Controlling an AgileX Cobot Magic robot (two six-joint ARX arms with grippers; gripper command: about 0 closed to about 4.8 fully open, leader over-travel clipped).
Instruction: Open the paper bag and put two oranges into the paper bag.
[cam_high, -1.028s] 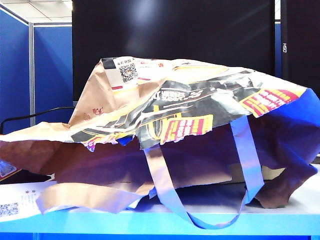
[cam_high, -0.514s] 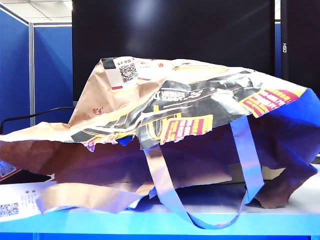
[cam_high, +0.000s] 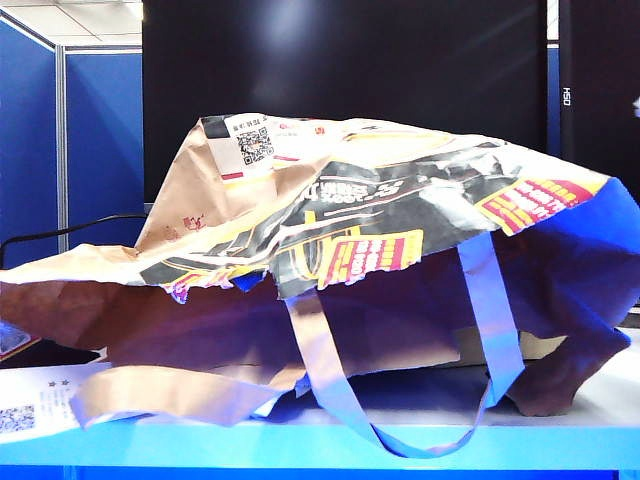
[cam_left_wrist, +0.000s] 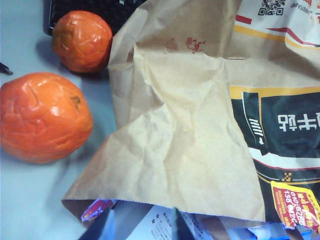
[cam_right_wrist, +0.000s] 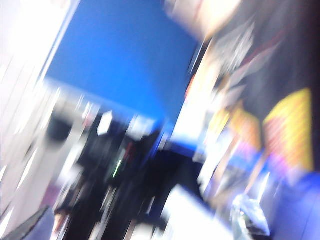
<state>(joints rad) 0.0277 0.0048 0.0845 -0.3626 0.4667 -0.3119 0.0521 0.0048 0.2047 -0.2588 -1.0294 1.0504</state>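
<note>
two oranges (cam_left_wrist: 45, 117) beside paper bag (cam_left_wrist: 200, 125) on table (cam_high: 560, 435); left tool unseen, right tool spread.

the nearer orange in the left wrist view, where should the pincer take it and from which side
Judging by the pose, come straight down and close across the widest middle of the nearer orange. It is round and sits alone on the bare table, apart from the second orange. The paper bag crowds one flank, so coming in level from that side looks poor.
</note>
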